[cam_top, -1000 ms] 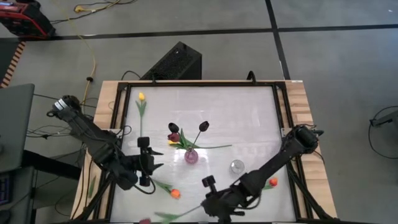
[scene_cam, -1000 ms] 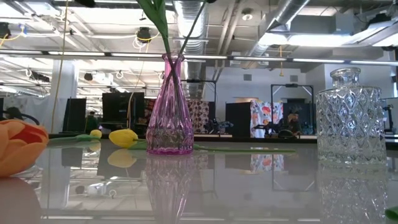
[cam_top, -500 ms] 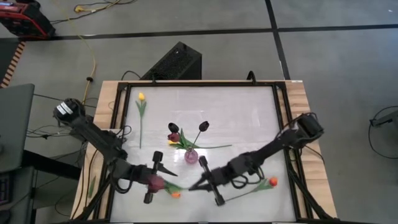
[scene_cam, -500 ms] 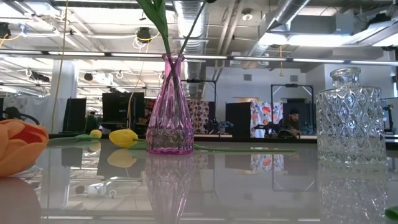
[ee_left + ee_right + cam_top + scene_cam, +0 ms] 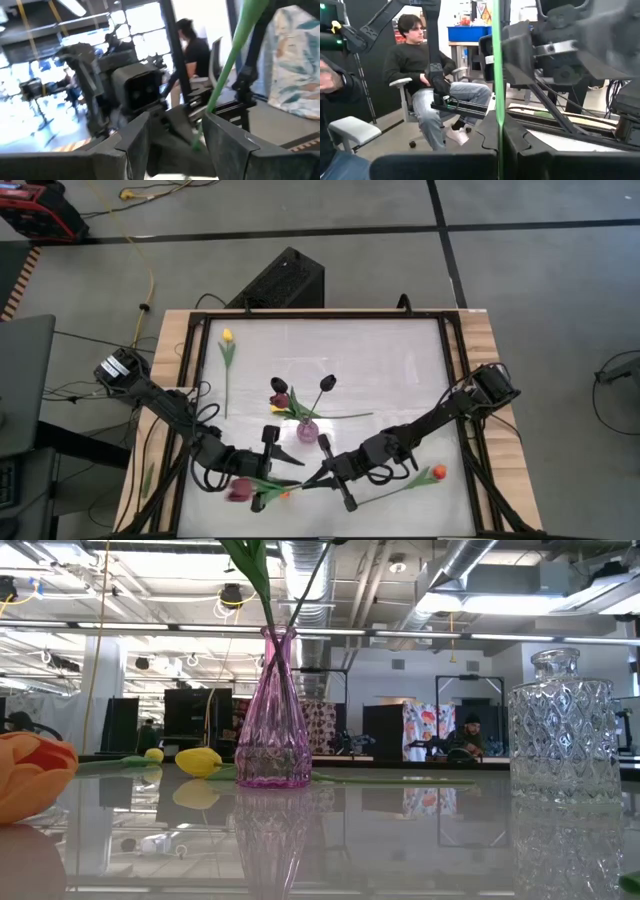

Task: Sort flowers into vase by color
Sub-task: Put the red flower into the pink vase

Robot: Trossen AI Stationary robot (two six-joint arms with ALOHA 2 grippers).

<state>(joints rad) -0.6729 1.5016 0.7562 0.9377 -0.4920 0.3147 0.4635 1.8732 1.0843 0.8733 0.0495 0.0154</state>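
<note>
My right gripper (image 5: 312, 477) is shut on the green stem (image 5: 496, 75) of a dark maroon tulip, whose head (image 5: 240, 490) hangs out to the left near the table's front. My left gripper (image 5: 283, 472) faces it, open, one finger on each side of that stem (image 5: 222, 75); I cannot tell if they touch it. A pink vase (image 5: 307, 430) holds dark tulips (image 5: 327, 382). Flat on the table lie a yellow tulip (image 5: 227, 335) and two orange ones (image 5: 438, 473), (image 5: 283, 493). My right gripper pinches the maroon tulip's stem (image 5: 496, 127) between its two fingers, well away from the head. The fingers come in level from the table's right and point roughly along the stem. The flower is lifted clear of the table, its head toward the left arm.
A clear cut-glass vase (image 5: 565, 730) stands right of the pink vase (image 5: 272, 710) in the low view; my right arm covers it from above. A dark frame (image 5: 452, 360) rims the white table. A person sits beyond the table (image 5: 427, 75).
Both grippers have tipped up from pointing down to level and closed in on each other. My right one has carried the maroon tulip up from the near edge toward the table's middle. My left one has moved right until its open fingers straddle the stem.
</note>
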